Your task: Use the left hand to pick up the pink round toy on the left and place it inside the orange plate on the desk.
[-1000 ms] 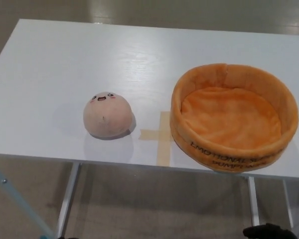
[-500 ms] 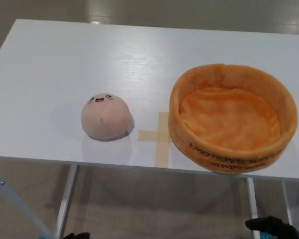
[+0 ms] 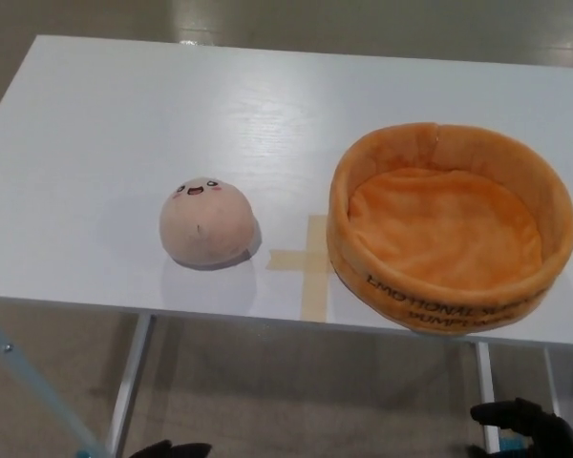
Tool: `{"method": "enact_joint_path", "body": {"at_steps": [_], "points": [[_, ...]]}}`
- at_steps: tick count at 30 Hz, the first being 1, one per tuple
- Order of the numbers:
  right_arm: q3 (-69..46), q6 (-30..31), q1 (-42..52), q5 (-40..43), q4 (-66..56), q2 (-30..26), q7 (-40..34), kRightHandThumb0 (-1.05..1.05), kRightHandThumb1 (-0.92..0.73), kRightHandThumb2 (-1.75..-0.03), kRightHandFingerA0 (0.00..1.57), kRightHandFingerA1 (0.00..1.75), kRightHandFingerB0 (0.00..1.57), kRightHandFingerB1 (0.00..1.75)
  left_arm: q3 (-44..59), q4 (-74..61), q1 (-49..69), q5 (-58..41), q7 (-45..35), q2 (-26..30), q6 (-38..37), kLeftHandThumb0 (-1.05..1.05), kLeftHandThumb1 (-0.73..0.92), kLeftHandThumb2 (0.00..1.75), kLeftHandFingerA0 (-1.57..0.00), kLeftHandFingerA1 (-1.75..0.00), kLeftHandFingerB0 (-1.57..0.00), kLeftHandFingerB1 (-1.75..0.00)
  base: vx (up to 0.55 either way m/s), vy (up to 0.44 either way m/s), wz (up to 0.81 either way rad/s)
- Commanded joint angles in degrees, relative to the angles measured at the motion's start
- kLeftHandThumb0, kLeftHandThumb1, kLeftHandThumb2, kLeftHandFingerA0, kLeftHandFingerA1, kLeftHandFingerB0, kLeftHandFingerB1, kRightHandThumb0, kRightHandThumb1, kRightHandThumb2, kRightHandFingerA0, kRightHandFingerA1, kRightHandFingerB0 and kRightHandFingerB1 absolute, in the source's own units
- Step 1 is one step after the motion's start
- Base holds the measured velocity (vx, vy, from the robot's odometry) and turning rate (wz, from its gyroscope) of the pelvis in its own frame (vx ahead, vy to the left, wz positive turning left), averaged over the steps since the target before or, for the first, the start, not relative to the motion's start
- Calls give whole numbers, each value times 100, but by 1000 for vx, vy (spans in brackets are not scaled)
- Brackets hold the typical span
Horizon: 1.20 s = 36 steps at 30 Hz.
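Head view
Worktop: one, white, filling most of the view; its near edge runs across the lower part, with metal legs and the floor showing below it.
Pink round toy: one, a dome-shaped plush with a small face turned upward; it sits on the worktop left of centre, near the near edge, touching nothing else.
Orange plate: one, a soft round plush bowl with a raised wall and dark lettering on its near side; it stands on the right part of the worktop, with nothing lying inside it.
Tape cross: one, pale tan, stuck flat on the worktop between the toy and the plate, its right arm reaching under the plate's wall.
Toy and plate: well apart, with the cross between them.
Left hand: one, only a black sliver at the bottom edge, below the worktop and nearer than the toy; whether its fingers are spread or closed cannot be told.
Right hand: one, black, at the bottom right corner below the worktop; its state cannot be told either, and it holds nothing visible.
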Motion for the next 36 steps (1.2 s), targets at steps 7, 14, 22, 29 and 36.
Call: {"method": "enact_joint_path", "body": {"at_steps": [7,14,22,29,36], "points": [[44,-42,-28,-39,73,-34,-25,-25,-54,-56,58,92,52,79,-243,-3115,695,-1933,-1451,848,-68,-23,47,54,-19,-30,-26,-30,0,0,0],[15,35,-70,5,77,9,-30,-22,-54,-56,58,89,52,78,206,-4009,70,-2277,-1407,950,-101,-20,46,55,-16,-34,-16,-28,0,0,0],[74,19,-116,-40,97,-25,19,-21,-55,-55,58,90,52,78,472,-3594,-1537,-2244,-1502,636,801,-10,47,91,-3,-52,0,-48,0,0,0],[147,3,-62,-94,121,-36,32,-23,-55,-56,57,88,55,78,518,-2573,-2970,-1696,-1437,379,1637,-16,44,58,-9,-22,-11,-29,0,0,0],[139,64,-121,-34,137,-34,129,-22,-56,-55,58,88,54,77,310,-754,-4251,-459,-942,171,1345,-17,38,66,0,-11,-4,-32,0,0,0]]}}
